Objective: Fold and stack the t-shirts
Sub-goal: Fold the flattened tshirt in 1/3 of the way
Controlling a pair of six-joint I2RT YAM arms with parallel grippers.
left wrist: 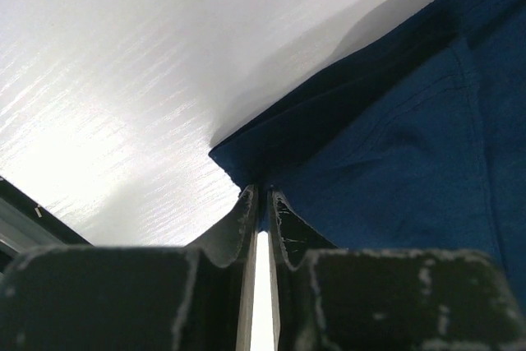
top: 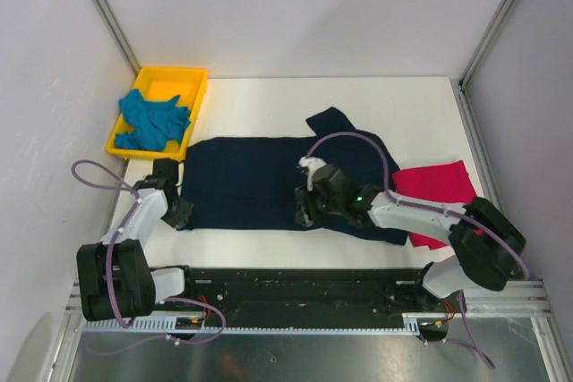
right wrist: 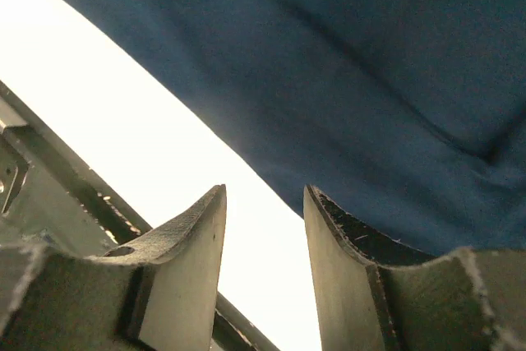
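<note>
A dark navy t-shirt (top: 255, 181) lies spread flat across the middle of the white table. My left gripper (top: 182, 216) sits at its near left corner; in the left wrist view the left gripper (left wrist: 265, 195) is shut on that corner of the navy cloth (left wrist: 394, 162). My right gripper (top: 306, 214) is at the shirt's near edge, right of centre. In the right wrist view the right gripper (right wrist: 265, 195) stands open, the cloth edge (right wrist: 345, 63) just beyond its right fingertip and nothing between the fingers. A crimson-pink t-shirt (top: 434, 187) lies folded at the right. A teal t-shirt (top: 154, 120) is crumpled in the tray.
A yellow plastic tray (top: 199, 96) stands at the back left corner of the table. Grey walls close in the left, right and back sides. The black rail (top: 304, 288) with the arm bases runs along the near edge.
</note>
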